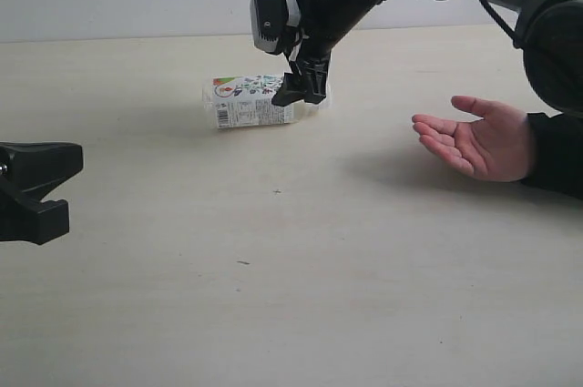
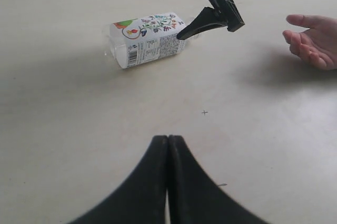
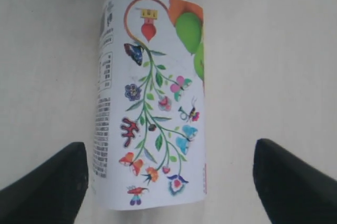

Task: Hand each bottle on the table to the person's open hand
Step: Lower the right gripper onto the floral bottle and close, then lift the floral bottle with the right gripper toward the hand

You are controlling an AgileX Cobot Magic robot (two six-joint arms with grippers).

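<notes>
The floral bottle lies on its side, long axis left-right. The right gripper hangs over its right end, jaws wide across that axis. The left gripper, pinched closed, sits well apart.

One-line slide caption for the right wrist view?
Open right gripper flanks the floral-label bottle, which lies on its side on the table.

I can't read a single word or number from here. The only printed surface is the white label on the short bottle lying on its side at the far middle. It carries a drawn vine with flowers and butterflies, and a green and orange patch at one end. A block of fine print runs along one edge, too small and blurred to read.
</notes>
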